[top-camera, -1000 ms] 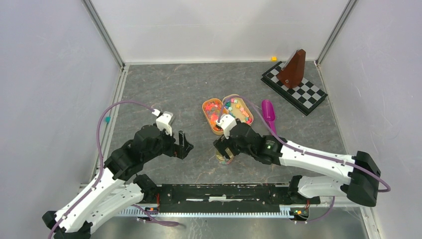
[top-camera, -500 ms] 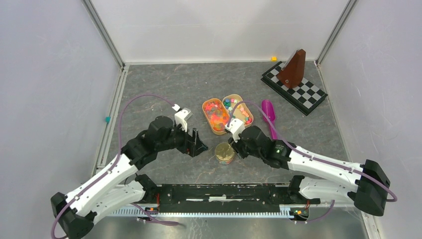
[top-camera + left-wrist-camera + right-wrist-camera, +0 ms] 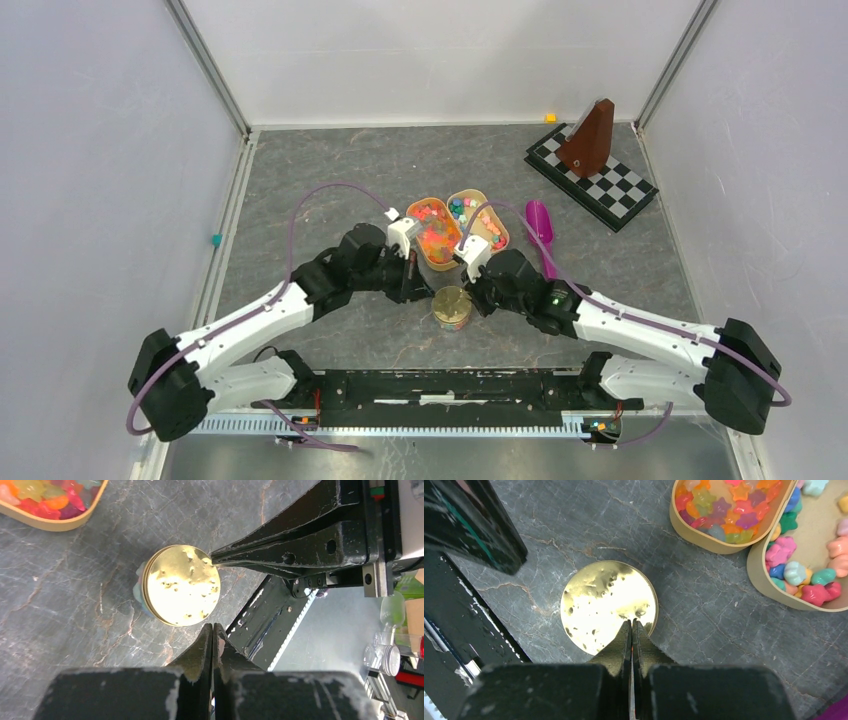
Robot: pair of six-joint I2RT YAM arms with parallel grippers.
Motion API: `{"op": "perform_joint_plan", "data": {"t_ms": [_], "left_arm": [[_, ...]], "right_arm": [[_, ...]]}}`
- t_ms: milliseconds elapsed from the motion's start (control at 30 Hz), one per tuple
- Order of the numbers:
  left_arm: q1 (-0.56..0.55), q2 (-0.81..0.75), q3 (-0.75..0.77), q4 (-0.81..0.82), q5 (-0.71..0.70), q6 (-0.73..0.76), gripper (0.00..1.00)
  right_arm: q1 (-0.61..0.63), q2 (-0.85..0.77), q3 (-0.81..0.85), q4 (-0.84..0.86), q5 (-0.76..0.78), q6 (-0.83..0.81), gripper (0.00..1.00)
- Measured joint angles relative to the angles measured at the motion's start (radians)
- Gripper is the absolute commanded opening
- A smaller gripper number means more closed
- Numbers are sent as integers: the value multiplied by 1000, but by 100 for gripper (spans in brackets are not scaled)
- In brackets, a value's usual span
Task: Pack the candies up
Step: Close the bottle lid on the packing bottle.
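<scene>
The candies (image 3: 436, 231) fill two tan oval trays (image 3: 424, 255), small bright stars and chunks, also seen in the right wrist view (image 3: 724, 505) and at the top left of the left wrist view (image 3: 45, 500). In front of the trays stands a small jar with a gold lid (image 3: 452, 304) (image 3: 181, 592) (image 3: 599, 600), with coloured pieces showing under its rim. My left gripper (image 3: 416, 284) (image 3: 212, 626) is shut and empty just left of the lid. My right gripper (image 3: 474, 294) (image 3: 631, 622) is shut and empty, its tips at the lid's right edge.
A purple scoop (image 3: 540, 228) lies right of the trays. At the back right a checkerboard (image 3: 610, 190) carries a brown wedge-shaped block (image 3: 588, 140). A tiny orange piece (image 3: 550, 117) sits by the back wall. A black rail (image 3: 440, 385) runs along the near edge.
Both grippers have gone from open to shut. The left arm has swung right, up to the jar. The right gripper has moved only a little, staying close to the jar.
</scene>
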Motion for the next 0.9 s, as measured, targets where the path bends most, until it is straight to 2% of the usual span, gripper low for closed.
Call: {"op": "perform_joint_plan", "data": {"t_ms": [267, 900], "left_arm": [[-55, 127, 0, 58, 3, -19, 2], [-56, 267, -76, 214, -51, -59, 2]], "right_arm": [[-14, 27, -46, 50, -18, 32, 0], [-23, 35, -97, 116, -21, 66, 0]]}}
